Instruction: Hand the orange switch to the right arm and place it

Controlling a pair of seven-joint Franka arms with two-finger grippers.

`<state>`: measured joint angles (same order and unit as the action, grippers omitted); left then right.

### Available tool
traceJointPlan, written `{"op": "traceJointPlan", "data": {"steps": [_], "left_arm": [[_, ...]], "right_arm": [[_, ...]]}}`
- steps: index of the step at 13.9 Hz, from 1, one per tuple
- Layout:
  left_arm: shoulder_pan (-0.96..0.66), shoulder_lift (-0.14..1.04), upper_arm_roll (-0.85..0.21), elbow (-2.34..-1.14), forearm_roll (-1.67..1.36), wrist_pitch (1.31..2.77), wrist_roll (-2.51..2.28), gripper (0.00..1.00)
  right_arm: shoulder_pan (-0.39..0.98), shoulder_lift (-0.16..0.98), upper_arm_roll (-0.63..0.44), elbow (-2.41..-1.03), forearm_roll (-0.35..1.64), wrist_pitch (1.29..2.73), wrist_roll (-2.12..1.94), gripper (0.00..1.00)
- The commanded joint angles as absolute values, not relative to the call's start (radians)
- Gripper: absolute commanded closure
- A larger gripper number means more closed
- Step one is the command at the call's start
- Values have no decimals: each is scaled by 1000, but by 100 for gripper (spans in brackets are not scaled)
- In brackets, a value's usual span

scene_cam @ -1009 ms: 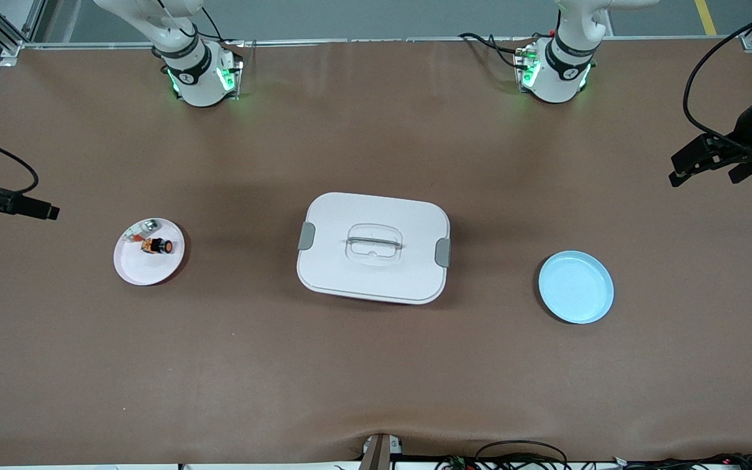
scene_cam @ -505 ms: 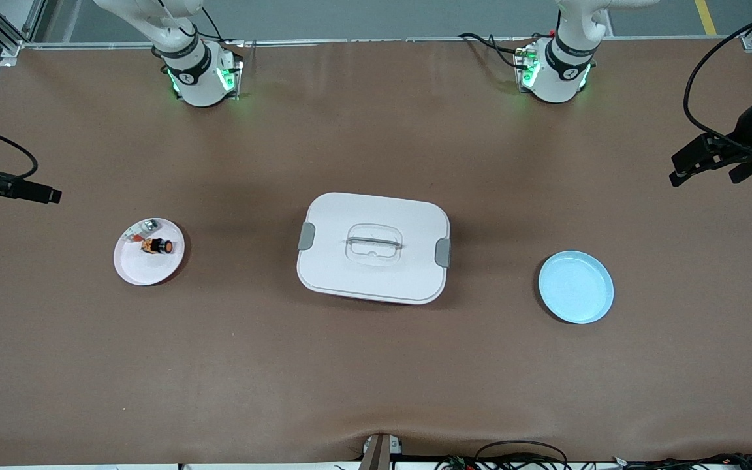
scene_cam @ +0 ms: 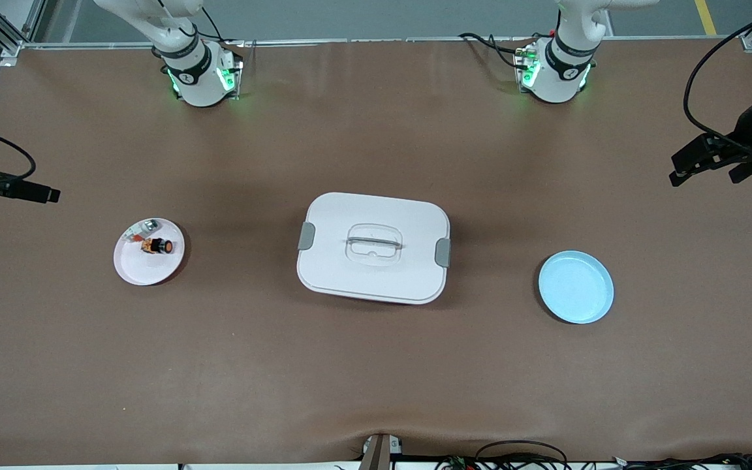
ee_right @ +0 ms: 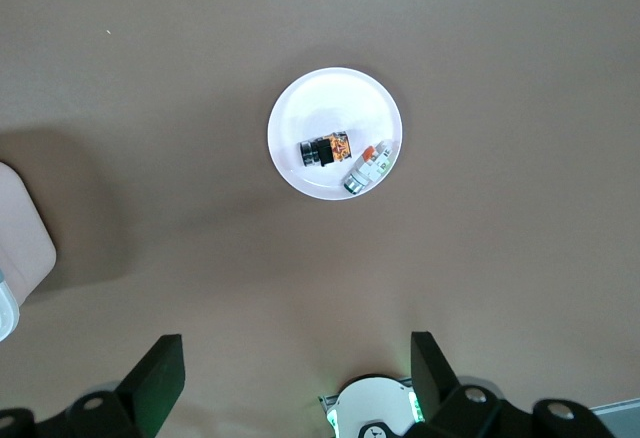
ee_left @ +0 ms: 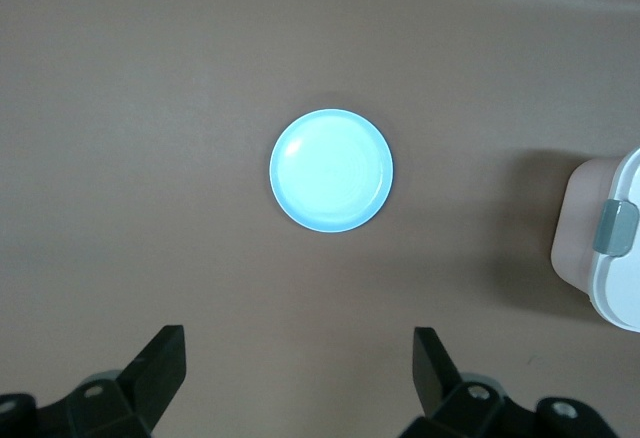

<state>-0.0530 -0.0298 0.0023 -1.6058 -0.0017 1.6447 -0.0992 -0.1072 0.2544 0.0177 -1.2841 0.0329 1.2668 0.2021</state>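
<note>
A brown tabletop (scene_cam: 376, 365) seen from above, with two glossy white robot arms mounted along one long edge. At the middle sits a white rectangular lidded box with grey side clasps and a clear handle (scene_cam: 374, 247). Toward the right arm's end rests a small round white plate (scene_cam: 138, 271). On it lies the orange switch (scene_cam: 156, 245), a tiny stubby part with an orange body and a round black cap. Just beside it, farther from the front camera, lies a small silvery-clear piece with a red bit (scene_cam: 138, 233). Toward the left arm's end, well apart from the box, rests an empty round pale-blue plate (scene_cam: 576, 287).

The right end effector (ee_right: 290, 373) hangs high over the tabletop near the white plate, jaws spread wide and holding nothing. The left end effector (ee_left: 300, 368) hangs high near the blue plate, also wide open and empty.

The task appears not yet begun: the switch is untouched and neither arm is near it. The switch lies at the right arm's end, so which arm takes it first is unclear. The next move likely calls for an open end effector to descend over the white plate, align its jaws across the switch's short body, and avoid the silvery piece.
</note>
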Motion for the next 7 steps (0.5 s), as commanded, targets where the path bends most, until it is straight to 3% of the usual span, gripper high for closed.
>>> {"op": "traceJointPlan", "data": {"steps": [1, 7], "left_arm": [[-49, -23, 2, -1586, -3, 1624, -81, 0], [-49, -23, 2, -1586, -3, 1624, -81, 0]], "right_arm": [[-113, 224, 21, -1321, 69, 1272, 232, 0], [-106, 190, 26, -1327, 100, 1284, 232, 0]]}}
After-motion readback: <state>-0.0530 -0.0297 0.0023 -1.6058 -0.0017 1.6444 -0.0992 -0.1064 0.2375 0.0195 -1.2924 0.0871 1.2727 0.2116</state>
